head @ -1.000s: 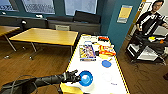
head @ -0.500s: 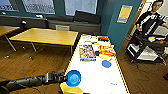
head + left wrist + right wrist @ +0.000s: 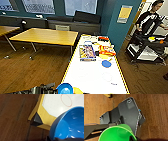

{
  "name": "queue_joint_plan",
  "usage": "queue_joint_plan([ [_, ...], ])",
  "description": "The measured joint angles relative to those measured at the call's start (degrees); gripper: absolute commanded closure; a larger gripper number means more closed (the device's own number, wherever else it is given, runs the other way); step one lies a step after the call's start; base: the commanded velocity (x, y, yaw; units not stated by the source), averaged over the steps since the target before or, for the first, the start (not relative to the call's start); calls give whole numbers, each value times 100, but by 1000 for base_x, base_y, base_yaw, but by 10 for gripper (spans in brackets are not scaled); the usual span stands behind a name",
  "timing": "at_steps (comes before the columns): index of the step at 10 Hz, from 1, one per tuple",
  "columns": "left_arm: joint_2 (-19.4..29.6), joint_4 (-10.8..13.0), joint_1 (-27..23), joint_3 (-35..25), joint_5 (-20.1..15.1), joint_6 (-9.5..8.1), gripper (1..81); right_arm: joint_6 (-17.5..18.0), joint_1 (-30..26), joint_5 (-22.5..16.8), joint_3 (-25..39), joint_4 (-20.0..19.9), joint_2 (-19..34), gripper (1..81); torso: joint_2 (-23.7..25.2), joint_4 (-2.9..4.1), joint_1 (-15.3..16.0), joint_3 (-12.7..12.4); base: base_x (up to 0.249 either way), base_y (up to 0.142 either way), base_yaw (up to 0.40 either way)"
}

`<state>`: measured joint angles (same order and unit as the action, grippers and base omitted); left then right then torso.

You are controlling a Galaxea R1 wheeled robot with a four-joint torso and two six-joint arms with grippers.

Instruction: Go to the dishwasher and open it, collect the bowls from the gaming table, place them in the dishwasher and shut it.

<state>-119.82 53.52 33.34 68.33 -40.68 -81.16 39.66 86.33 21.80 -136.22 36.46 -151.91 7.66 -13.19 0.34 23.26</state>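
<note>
The gaming table, white-topped with a yellow edge, runs away from me. At its near left corner my left arm holds a bright blue bowl in the left gripper. In the left wrist view the blue bowl hangs above the table's yellow corner, and the left gripper is shut on its rim. In the right wrist view the right gripper is shut on a green bowl, held above my dark base and the wooden floor. The dishwasher is out of view.
A game box, red and orange items and a flat blue disc lie on the far half. Yellow-topped tables stand left. A person with a control rig stands right. Something yellow sits beside the blue bowl.
My left arm has drawn the blue bowl back from over the table top toward the near left corner, lower in the head view.
</note>
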Motion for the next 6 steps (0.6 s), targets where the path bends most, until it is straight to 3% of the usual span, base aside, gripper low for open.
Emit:
queue_joint_plan([
  [3,334,232,1158,182,488,51,811,2,0,-68,-46,6,-51,811,2,0,0,0,0,0,0],
  [6,572,430,2049,794,1156,143,811,2,0,-107,-91,77,-132,811,2,0,0,0,0,0,0],
])
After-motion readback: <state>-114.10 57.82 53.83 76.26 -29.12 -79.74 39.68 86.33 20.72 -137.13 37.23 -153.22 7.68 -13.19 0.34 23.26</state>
